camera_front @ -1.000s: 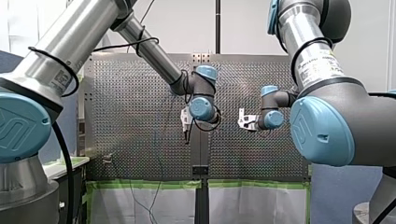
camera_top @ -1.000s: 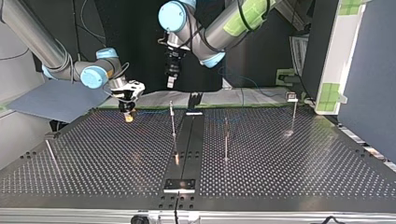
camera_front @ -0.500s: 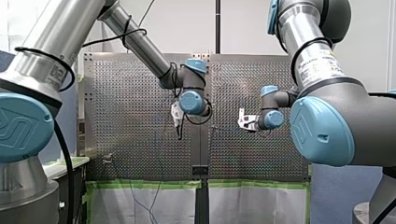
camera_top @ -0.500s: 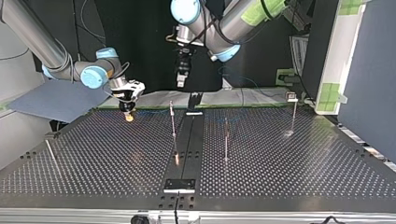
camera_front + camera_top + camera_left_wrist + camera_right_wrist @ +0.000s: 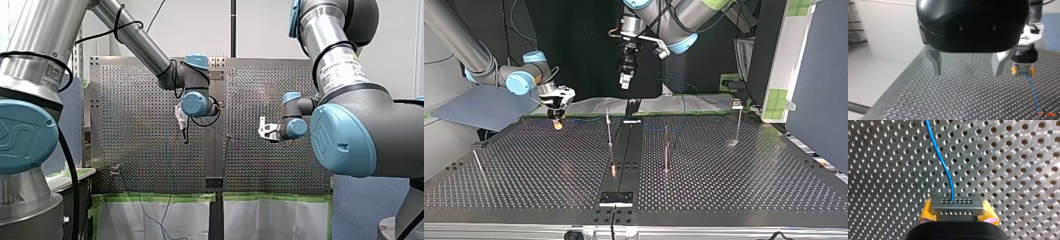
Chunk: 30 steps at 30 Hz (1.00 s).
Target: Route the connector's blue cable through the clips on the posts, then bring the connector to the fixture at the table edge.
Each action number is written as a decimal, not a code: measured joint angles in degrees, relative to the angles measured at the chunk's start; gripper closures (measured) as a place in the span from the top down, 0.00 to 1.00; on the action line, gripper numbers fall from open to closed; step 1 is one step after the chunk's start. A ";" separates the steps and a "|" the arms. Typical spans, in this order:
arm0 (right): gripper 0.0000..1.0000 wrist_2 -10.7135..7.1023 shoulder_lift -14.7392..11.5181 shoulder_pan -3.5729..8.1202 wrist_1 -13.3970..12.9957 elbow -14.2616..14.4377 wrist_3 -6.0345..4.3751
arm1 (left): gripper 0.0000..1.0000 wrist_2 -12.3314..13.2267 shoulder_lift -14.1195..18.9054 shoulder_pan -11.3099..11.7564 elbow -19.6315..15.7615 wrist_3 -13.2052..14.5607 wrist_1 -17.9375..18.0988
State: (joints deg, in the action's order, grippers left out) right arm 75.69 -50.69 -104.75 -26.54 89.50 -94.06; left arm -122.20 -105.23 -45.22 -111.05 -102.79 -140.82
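Yellow pads on my right gripper pinch the grey connector by its two short ends. That hold leaves the holed face free, and the blue cable comes straight out of it and runs ahead over the perforated table without rubbing a pad. The connector hangs low, just above the table and close to the edge on the arms' side, which probably keeps the trailing cable slack and flat. My left gripper hovers beside it but much higher. Its metal fingers are spread wide with nothing between them, so I judge it is waiting clear of the cable, ready to come down and guide a stretch of it. Further out, in the top view, three thin posts stand upright and well apart from one another across the middle of the table. A thin rod leans at that view's left. The clips on the post tops are too small to read, and I cannot tell whether the cable sits in any of them, though routing looks barely begun. Furthest from the arms, at the edge nearest the top view's camera, lies a black plate. It may be the fixture, and the connector is well apart from it.
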 joint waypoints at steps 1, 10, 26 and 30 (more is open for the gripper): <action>0.00 0.00 0.00 0.13 0.08 0.00 0.00 | 1.00 -0.06 0.46 0.06 -0.46 -0.23 0.47; 0.00 0.07 0.06 0.26 0.39 0.02 0.00 | 1.00 -0.30 5.11 0.06 -5.12 -0.26 4.63; 0.00 0.08 0.09 -0.66 0.95 0.02 0.00 | 1.00 3.79 11.76 0.00 -12.49 -4.58 8.34; 0.00 0.08 0.09 -0.81 0.95 0.02 -0.06 | 1.00 3.95 11.08 0.24 -14.23 -4.67 7.40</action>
State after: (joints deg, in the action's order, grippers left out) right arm 75.77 -50.59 -105.56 -25.59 89.52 -94.13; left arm -118.25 -94.15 -44.98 -125.29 -107.46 -133.42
